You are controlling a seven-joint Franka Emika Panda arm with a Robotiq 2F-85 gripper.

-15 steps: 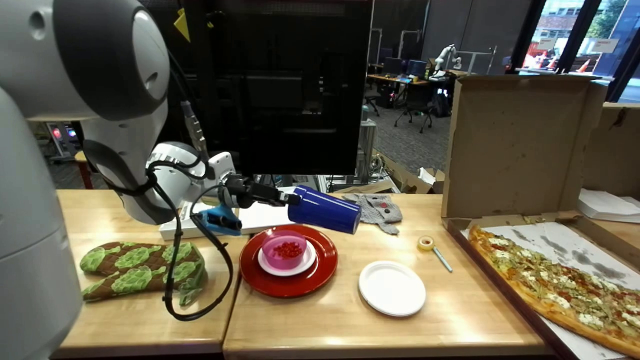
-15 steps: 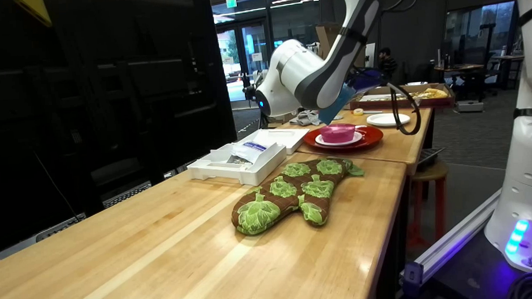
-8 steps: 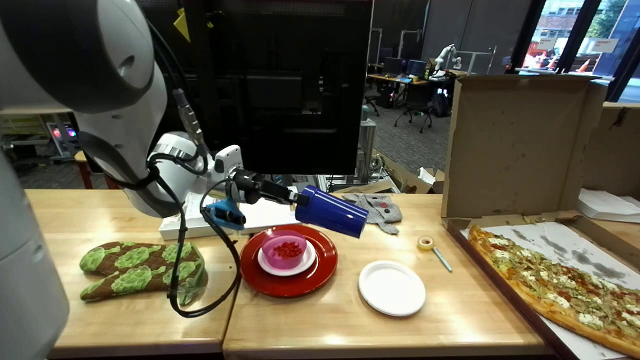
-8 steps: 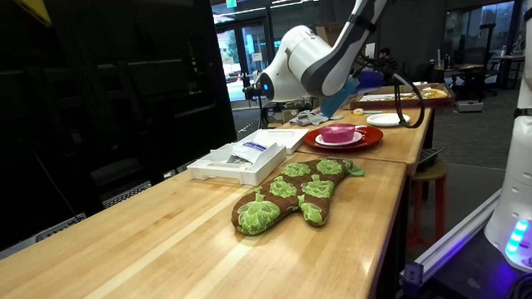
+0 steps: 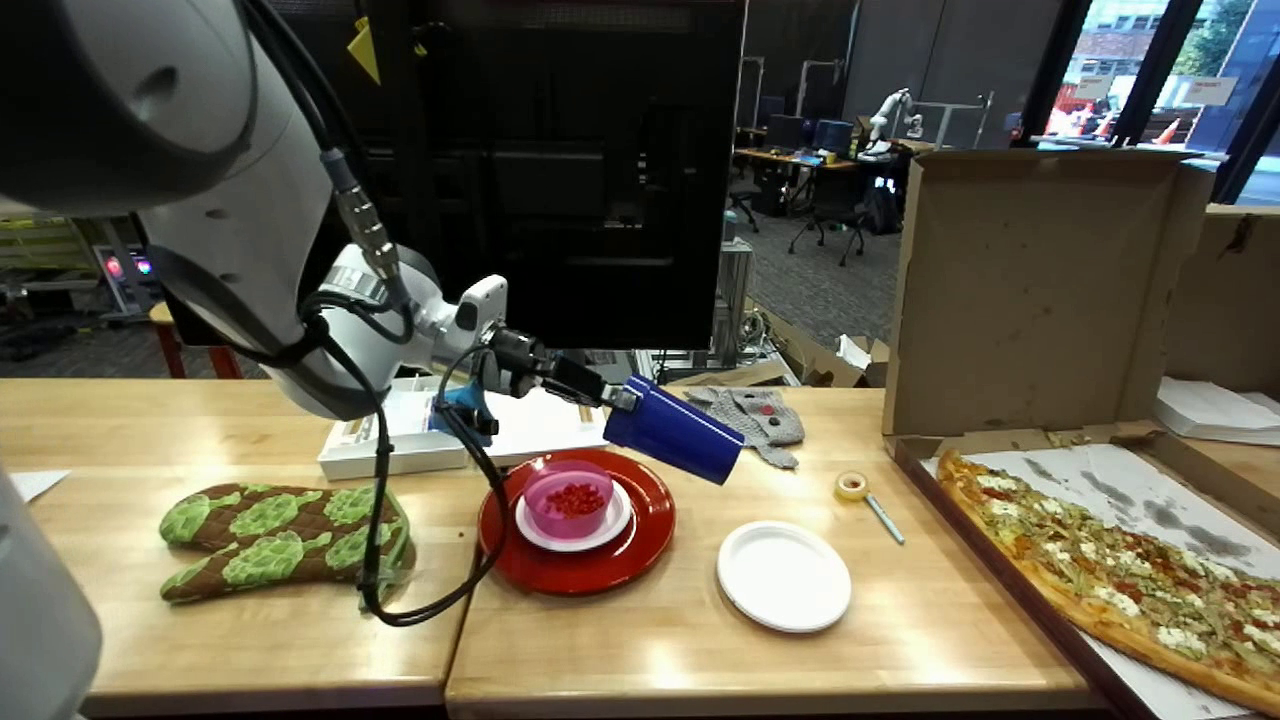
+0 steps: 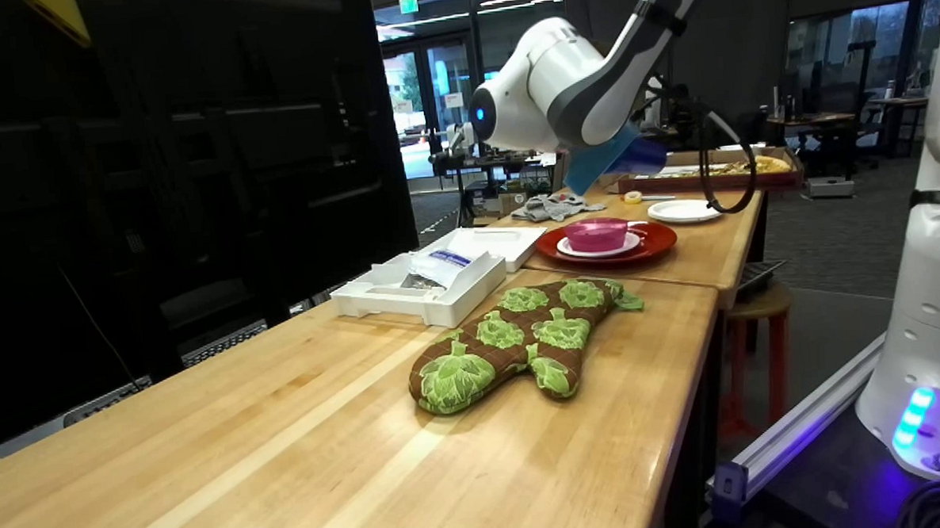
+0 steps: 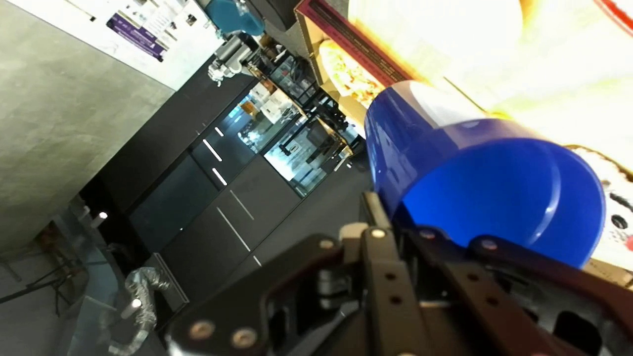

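You have the gripper (image 5: 622,398) closed on the rim of the blue cup (image 5: 678,432), which hangs tilted above the table (image 5: 620,650), mouth toward the gripper, base slanting down. In an exterior view the cup shows between the red plate (image 5: 655,518) and the gray knit cloth (image 5: 768,420) by the far edge. The red plate carries a white dish (image 5: 621,512) with a pink bowl (image 6: 596,239) of red bits (image 5: 575,500); nearer the front edge lies a white plate (image 5: 784,577), between the red plate and an open pizza box (image 5: 1035,300).
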